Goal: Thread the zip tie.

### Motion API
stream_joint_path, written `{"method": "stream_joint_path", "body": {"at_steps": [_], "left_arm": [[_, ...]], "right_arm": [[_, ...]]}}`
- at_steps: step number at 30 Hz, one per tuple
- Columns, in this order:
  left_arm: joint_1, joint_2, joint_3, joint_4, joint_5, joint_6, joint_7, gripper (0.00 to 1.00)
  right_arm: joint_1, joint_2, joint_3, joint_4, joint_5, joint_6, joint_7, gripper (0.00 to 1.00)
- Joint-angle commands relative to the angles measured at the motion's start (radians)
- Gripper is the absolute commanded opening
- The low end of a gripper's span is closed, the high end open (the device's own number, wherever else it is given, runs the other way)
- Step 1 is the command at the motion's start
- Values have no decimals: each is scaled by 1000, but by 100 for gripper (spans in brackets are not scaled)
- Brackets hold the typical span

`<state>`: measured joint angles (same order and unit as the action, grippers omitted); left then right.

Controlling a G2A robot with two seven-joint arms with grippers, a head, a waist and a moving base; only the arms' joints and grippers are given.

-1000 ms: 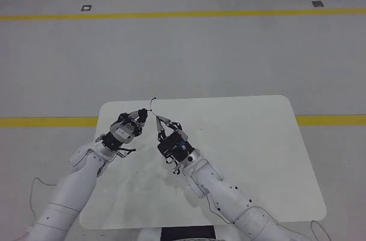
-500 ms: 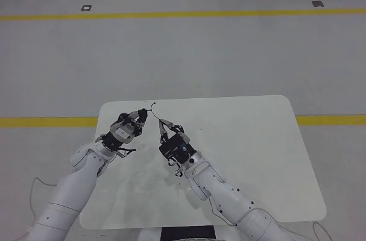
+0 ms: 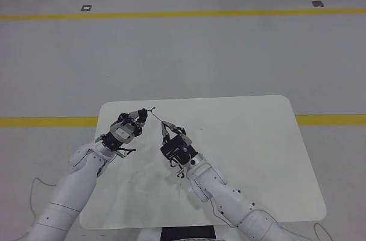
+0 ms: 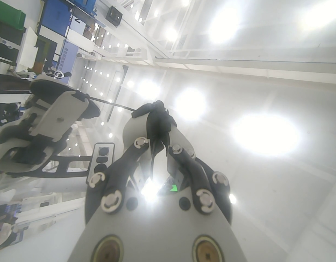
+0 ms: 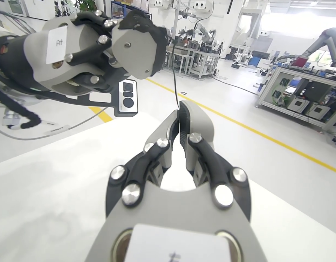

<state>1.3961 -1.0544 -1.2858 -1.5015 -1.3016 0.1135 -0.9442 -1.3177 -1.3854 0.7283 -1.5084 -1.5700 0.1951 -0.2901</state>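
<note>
Black zip tie (image 5: 174, 83) spans your right gripper (image 5: 179, 114), clamped on one end, and left gripper (image 4: 157, 119), pinching the other.

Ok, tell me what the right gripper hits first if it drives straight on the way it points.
Probably the left gripper. The right gripper, shut on the zip tie, points just beside its tips, with only the tie's short span between them. It may slip narrowly past, as depth is unclear.
</note>
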Motion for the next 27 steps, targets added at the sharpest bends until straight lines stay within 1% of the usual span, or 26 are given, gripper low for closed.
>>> {"method": "stream_joint_path", "body": {"at_steps": [1,27], "left_arm": [[0,0,0,0,0,0,0,0],[0,0,0,0,0,0,0,0]], "right_arm": [[0,1,-1,1,0,3,2,0],[-14,24,9,-6,0,23,27,0]]}}
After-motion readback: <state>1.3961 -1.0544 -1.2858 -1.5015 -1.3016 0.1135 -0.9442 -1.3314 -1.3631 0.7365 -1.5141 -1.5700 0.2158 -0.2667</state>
